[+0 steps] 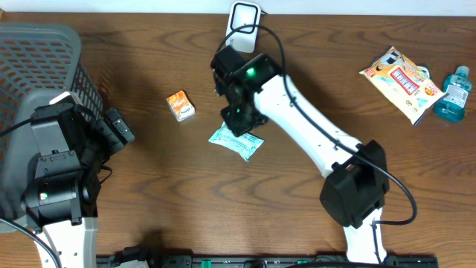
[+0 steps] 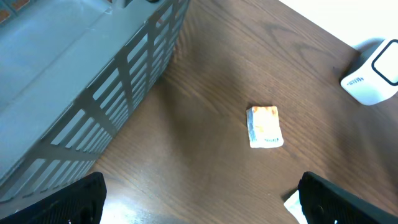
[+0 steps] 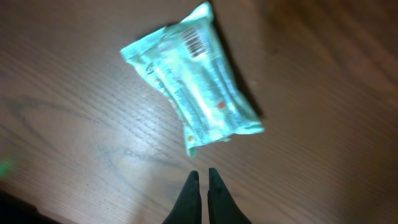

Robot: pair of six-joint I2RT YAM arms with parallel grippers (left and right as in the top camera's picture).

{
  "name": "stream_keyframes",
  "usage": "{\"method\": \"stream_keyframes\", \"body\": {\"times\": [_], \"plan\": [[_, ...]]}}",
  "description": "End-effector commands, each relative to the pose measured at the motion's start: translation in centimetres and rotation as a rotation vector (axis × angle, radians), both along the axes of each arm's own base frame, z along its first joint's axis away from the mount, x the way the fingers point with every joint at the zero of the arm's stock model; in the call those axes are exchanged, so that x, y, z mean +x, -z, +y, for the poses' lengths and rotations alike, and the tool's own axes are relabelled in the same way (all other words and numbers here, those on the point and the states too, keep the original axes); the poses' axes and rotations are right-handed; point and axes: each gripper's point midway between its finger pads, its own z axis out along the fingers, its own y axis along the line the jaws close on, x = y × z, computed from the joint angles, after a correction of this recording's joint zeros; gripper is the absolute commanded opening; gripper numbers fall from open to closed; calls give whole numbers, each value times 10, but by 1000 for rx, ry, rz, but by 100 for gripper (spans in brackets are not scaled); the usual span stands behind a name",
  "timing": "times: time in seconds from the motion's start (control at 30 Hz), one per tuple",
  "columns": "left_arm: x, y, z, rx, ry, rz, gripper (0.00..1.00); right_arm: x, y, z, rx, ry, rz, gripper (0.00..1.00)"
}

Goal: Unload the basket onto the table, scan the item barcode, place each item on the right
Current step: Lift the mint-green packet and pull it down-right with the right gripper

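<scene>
Overhead, the teal packet (image 1: 236,142) lies flat on the worktop (image 1: 149,201), partly under the right arm (image 1: 297,112), with a small orange box (image 1: 180,106) near it and a white scanner (image 1: 244,18) at the far edge. In the left wrist view the left gripper (image 2: 199,202) stands wide open and empty above bare wood, the orange box ahead and a grey basket (image 2: 74,74) alongside. In the right wrist view the right gripper (image 3: 202,180) is pinched shut on nothing, its tips just short of the teal packet, whose barcode (image 3: 196,42) faces up.
</scene>
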Motion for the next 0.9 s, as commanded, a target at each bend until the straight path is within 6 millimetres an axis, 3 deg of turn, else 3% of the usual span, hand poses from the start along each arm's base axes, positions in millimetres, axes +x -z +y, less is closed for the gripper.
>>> {"method": "stream_keyframes", "body": {"times": [0.0, 0.23, 0.47, 0.57, 0.7, 0.87], "plan": [[0, -2, 4, 3, -21, -3, 98, -17, 23, 9, -17, -41, 45, 1], [0, -2, 4, 3, -21, -3, 98, -37, 65, 5, -60, 30, 100, 5], [0, -2, 4, 3, -21, -3, 98, -31, 95, -13, -71, 77, 97, 1], [0, -2, 4, 3, -21, -3, 98, -15, 95, -32, -126, 123, 48, 1], [0, -2, 4, 3, -21, -3, 98, 28, 90, -71, -234, 265, -105, 4], [0, -2, 4, 3, -21, -3, 98, 76, 79, -82, -160, 336, -217, 17]]}}
